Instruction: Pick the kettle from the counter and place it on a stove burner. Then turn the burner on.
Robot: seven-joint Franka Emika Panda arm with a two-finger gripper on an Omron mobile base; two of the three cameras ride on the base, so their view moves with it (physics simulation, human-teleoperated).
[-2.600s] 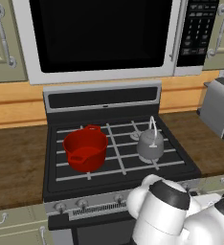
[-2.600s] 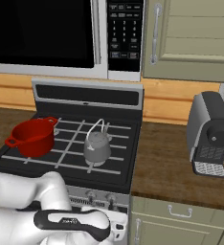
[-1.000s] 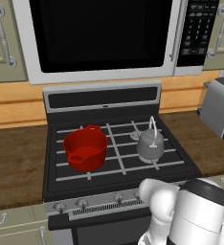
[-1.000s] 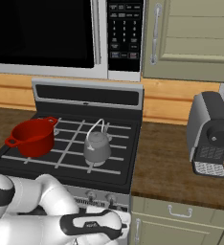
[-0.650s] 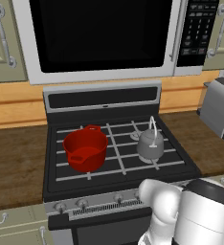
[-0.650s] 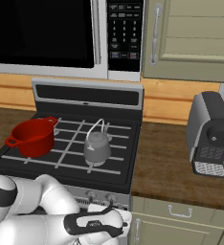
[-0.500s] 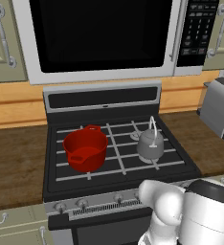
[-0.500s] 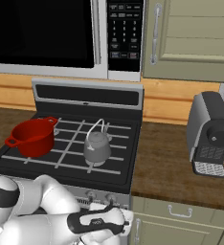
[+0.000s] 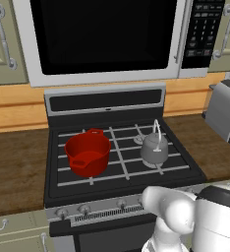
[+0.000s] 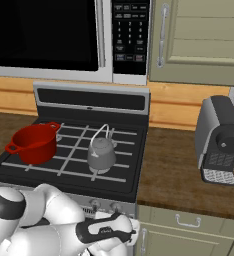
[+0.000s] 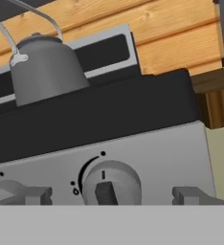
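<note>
Now the gripper (image 11: 111, 198), jaws wide, faces a stove knob (image 11: 110, 183) below the kettle (image 11: 44, 71).

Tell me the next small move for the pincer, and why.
Probably ease the open pincer straight forward onto the stove knob ahead, then close. The kettle already sits on the stove grate, and the fingertips flank the knob without touching.

Kettle (image 11: 44, 67) base hidden — burner beneath unseen.
</note>
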